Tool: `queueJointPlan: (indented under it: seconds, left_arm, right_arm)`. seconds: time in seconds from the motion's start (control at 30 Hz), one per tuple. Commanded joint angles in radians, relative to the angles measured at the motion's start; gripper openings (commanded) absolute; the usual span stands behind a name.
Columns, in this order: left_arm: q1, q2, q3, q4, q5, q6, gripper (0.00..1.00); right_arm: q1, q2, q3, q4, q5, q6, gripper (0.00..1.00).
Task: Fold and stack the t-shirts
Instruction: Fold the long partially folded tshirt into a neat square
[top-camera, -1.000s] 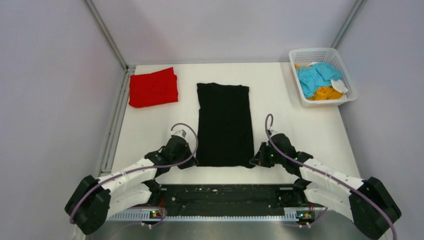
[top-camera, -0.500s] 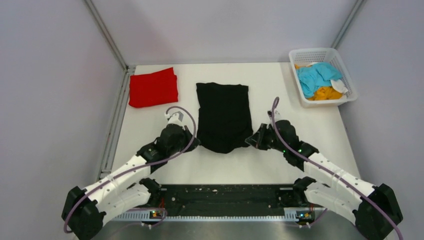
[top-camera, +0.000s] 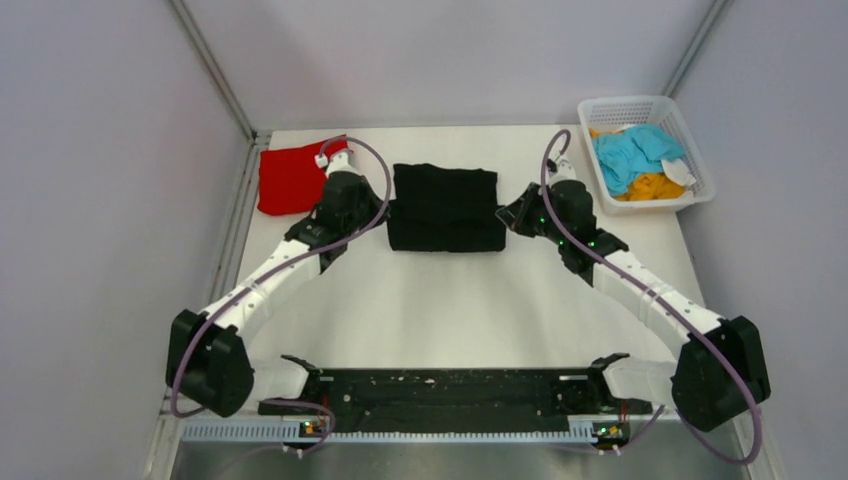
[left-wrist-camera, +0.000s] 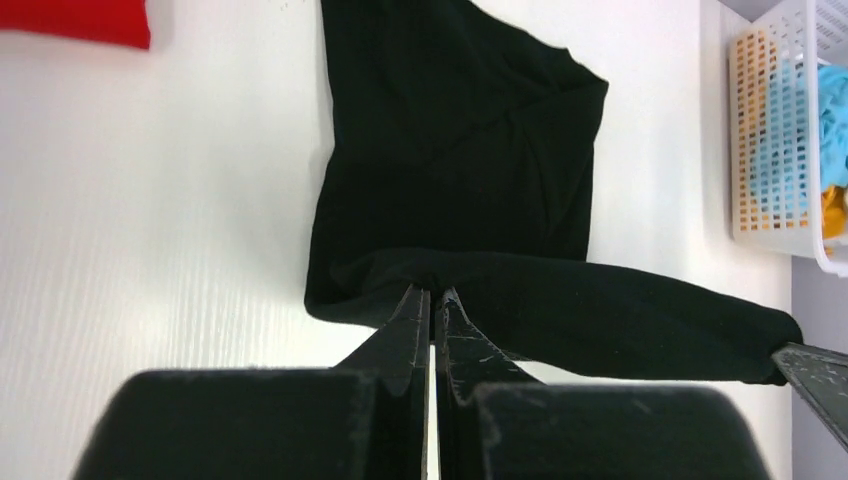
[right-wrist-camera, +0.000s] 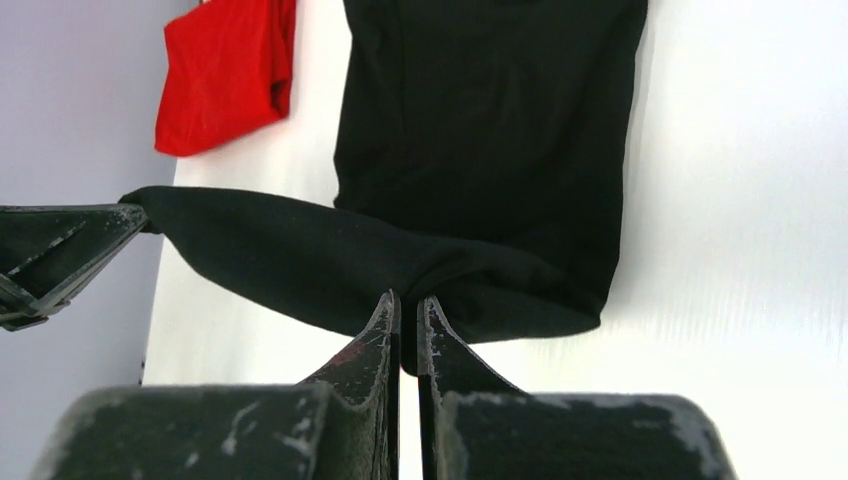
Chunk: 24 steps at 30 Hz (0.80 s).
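The black t-shirt (top-camera: 445, 208) lies at the table's far middle, its near half being folded up over its far half. My left gripper (top-camera: 386, 211) is shut on its lifted left corner; the wrist view shows its jaws pinching the black hem (left-wrist-camera: 432, 292). My right gripper (top-camera: 503, 214) is shut on the right corner (right-wrist-camera: 410, 300). The hem hangs stretched between both grippers well above the shirt (left-wrist-camera: 450, 130) (right-wrist-camera: 490, 120). The folded red t-shirt (top-camera: 292, 178) lies at the far left, also in both wrist views (left-wrist-camera: 75, 20) (right-wrist-camera: 225, 75). Light blue (top-camera: 630, 152) and orange (top-camera: 650, 186) shirts sit in the basket.
A white mesh basket (top-camera: 690, 145) stands at the far right corner of the table, also in the left wrist view (left-wrist-camera: 775, 130). Metal rails run along the table's left edge (top-camera: 228, 250). Grey walls close in the back and sides.
Both grippers have carried the black shirt's near hem away from the near edge up and towards the far side, but the shirt is not yet folded in half. Both arms are now stretched out.
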Motion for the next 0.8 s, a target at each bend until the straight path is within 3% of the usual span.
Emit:
queueJointPlan:
  seconds: [0.0, 0.5, 0.77]
  left_arm:
    - [0.053, 0.089, 0.130, 0.065, 0.031, 0.071, 0.00]
    - [0.160, 0.468, 0.449, 0.042, 0.056, 0.135, 0.00]
    - [0.208, 0.720, 0.662, -0.057, 0.059, 0.136, 0.00]
  right_arm:
    - [-0.068, 0.097, 0.119, 0.086, -0.034, -0.051, 0.00]
    - [-0.191, 0.497, 0.385, 0.189, -0.134, -0.087, 0.00]
    - [-0.213, 0.703, 0.515, 0.220, -0.139, -0.111, 0.00]
